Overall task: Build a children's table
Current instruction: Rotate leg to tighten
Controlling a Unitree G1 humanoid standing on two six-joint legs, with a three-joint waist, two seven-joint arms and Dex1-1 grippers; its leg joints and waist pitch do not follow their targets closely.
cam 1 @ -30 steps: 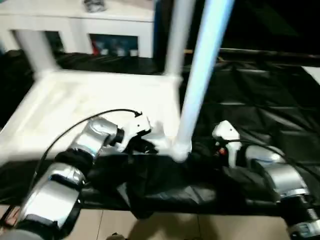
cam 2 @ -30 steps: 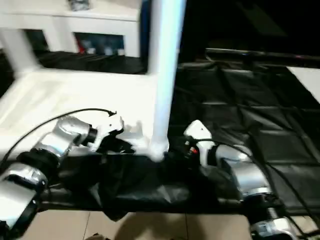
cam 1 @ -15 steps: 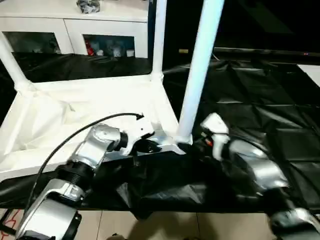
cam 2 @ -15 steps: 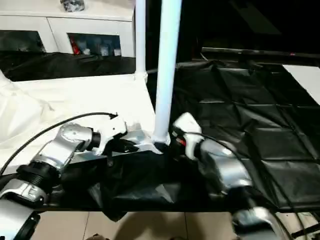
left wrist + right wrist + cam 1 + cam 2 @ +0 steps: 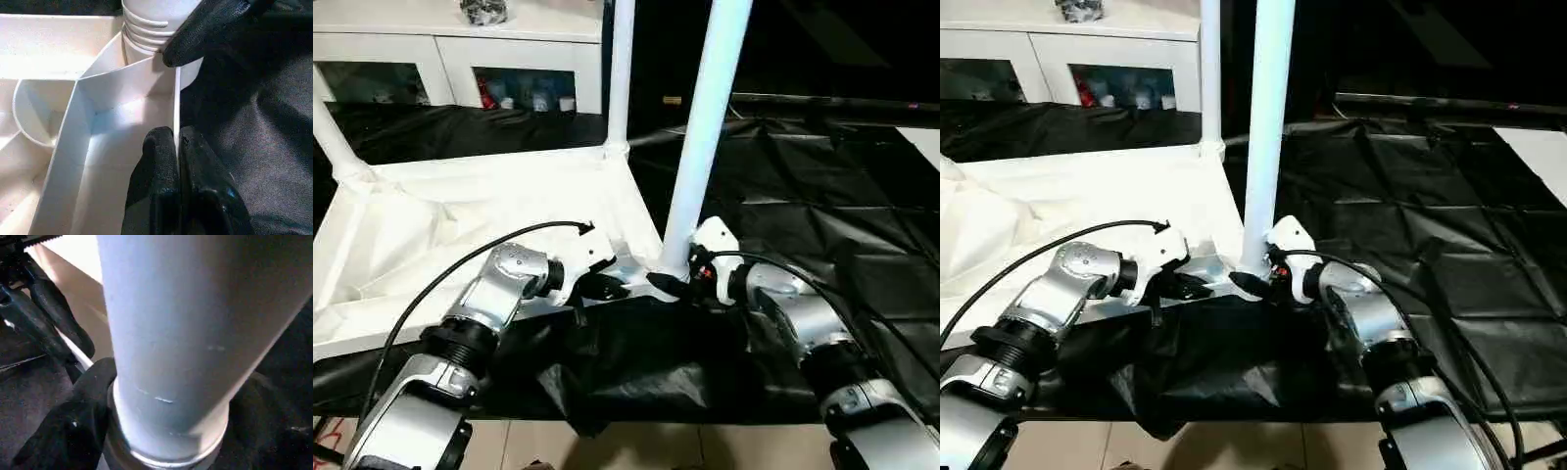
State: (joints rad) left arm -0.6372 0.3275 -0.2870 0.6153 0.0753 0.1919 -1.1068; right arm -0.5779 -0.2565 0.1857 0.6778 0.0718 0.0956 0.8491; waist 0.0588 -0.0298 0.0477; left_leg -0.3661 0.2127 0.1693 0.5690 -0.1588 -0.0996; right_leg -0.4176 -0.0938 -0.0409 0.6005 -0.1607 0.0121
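Your children's table [image 5: 460,225] lies upside down on a black sheet [image 5: 822,186] so its corner sockets face up. Your left claw [image 5: 177,142] is pinched together on the top's edge wall, likely steadying it, while your right claw [image 5: 677,284] wraps the near leg [image 5: 700,147] at its socket. I count three upright legs.

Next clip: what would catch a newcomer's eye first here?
The white leg standing upright in the near corner socket of the upturned table top, which lies on black sheeting. The right tool clasps the leg's base, while the left tool is shut on the top's near edge beside it. Another leg stands at the far corner.
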